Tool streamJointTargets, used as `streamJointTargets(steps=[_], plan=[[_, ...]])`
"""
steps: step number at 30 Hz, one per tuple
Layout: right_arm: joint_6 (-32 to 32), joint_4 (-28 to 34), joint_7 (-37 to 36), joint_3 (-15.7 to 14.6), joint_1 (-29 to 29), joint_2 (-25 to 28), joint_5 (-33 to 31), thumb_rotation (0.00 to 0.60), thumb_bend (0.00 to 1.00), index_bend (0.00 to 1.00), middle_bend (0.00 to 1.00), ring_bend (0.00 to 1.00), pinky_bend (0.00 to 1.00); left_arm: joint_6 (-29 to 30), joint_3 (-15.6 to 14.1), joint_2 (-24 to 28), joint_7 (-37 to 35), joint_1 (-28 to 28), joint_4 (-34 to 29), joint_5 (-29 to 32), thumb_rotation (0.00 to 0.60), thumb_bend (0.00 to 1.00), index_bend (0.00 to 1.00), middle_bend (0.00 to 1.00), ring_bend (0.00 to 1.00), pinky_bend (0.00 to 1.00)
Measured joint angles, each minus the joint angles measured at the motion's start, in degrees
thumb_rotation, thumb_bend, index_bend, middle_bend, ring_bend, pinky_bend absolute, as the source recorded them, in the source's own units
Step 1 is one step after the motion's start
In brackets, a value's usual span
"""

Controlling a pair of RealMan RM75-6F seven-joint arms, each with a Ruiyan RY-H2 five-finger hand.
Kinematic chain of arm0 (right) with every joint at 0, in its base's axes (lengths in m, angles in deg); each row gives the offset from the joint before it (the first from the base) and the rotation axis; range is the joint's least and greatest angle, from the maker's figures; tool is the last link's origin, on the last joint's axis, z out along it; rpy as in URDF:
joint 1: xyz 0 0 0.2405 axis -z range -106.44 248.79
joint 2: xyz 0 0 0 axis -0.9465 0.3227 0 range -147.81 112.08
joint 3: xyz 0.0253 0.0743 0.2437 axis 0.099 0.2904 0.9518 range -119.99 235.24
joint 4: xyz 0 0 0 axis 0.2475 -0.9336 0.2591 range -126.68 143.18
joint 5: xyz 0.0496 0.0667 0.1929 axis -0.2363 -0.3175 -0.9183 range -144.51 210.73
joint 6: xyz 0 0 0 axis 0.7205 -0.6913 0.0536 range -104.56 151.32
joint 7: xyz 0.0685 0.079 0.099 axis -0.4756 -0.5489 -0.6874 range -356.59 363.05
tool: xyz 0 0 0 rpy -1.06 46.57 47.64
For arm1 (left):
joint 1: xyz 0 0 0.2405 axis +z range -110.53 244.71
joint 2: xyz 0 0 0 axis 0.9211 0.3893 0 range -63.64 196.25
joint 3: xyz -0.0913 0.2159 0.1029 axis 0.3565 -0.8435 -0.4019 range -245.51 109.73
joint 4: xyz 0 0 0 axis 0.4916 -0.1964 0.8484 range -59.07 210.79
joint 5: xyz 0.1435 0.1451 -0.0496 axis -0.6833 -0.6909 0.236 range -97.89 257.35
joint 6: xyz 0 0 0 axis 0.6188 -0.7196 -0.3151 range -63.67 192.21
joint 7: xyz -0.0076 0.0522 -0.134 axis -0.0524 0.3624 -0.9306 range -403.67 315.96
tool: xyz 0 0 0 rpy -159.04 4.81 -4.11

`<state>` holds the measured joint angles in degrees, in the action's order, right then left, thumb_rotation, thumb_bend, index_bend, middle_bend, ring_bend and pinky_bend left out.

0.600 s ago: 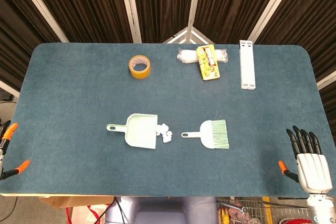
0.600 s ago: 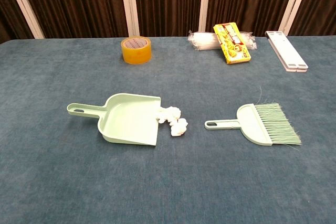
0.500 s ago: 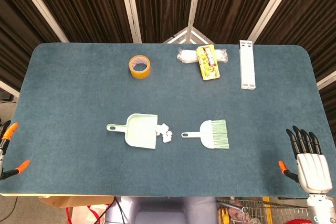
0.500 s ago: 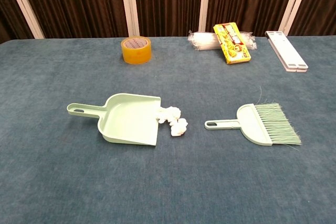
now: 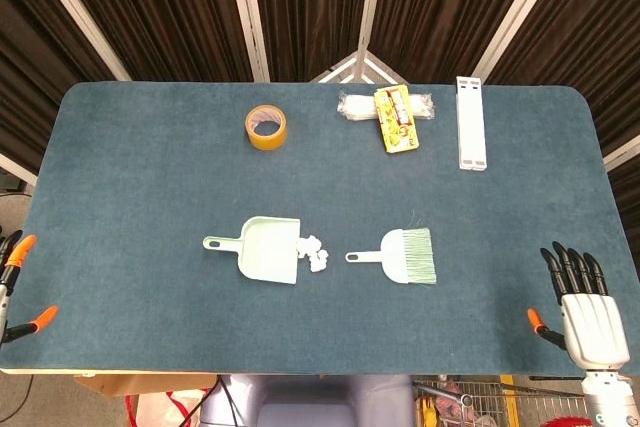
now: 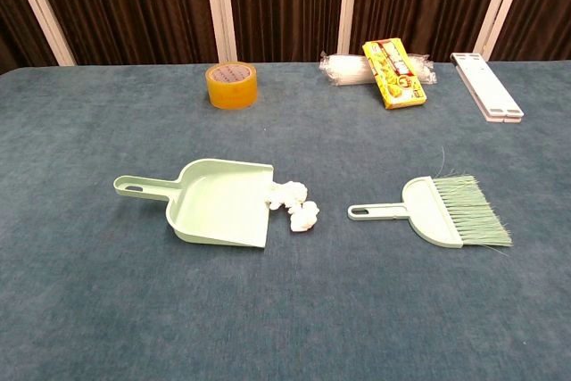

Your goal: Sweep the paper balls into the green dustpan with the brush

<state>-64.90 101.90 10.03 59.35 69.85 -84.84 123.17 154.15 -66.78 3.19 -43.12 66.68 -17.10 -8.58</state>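
Observation:
A pale green dustpan lies flat mid-table, its handle pointing left. White paper balls sit at its open right lip, touching the rim. A matching green brush lies to their right, handle toward the balls and bristles to the right. My right hand hovers past the table's front right corner with fingers straight and apart, holding nothing. My left hand shows at the left edge of the head view.
At the back of the table stand a roll of yellow tape, a yellow packet on clear wrapping and a white plastic strip. The orange fingertips of my left hand hover at the left edge.
My right hand has barely moved. Dustpan, paper balls and brush have not moved.

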Motion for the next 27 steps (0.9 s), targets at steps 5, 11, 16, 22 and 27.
streamJointTargets(steps=[5,11,16,22,27], plan=[[0.14,0.81,-0.44,0.3,-0.35,0.1,0.07,0.6,0.28,0.0,0.0,0.0,0.01,-0.02,0.02,-0.01,-0.02,0.04,-0.04,0.15,0.6,0.0,0.0,0.0,0.0,0.0],[0.96,2.59,-0.58,1.94,-1.89,0.36,-0.31,0.6,0.28,0.0,0.09,0.17,0.21,-0.06,-0.18,0.04,0.1,-0.02,-0.09,-0.32,0.6,0.0,0.0,0.0,0.0,0.0],[4.39,5.31,-0.08,4.92,-5.01,0.47,-3.08,0.6,0.28,0.02,0.51,0.61,0.59,-0.49,-0.19,-0.04,0.4,-0.08,-0.26,0.17,0.6,0.0,0.0,0.0,0.0,0.0],[12.25,9.35,4.17,8.48,-11.21,0.42,-8.14,0.6,0.28,0.19,0.75,0.83,0.73,-1.53,0.07,-0.08,1.74,-0.38,-0.99,1.44,0.6,0.0,0.0,0.0,0.0,0.0],[18.2,11.63,10.54,10.15,-16.42,-1.7,-12.99,0.6,0.28,0.3,0.79,0.86,0.74,-2.02,0.29,-0.3,3.19,-0.63,-1.42,2.04,0.6,0.0,0.0,0.0,0.0,0.0]])
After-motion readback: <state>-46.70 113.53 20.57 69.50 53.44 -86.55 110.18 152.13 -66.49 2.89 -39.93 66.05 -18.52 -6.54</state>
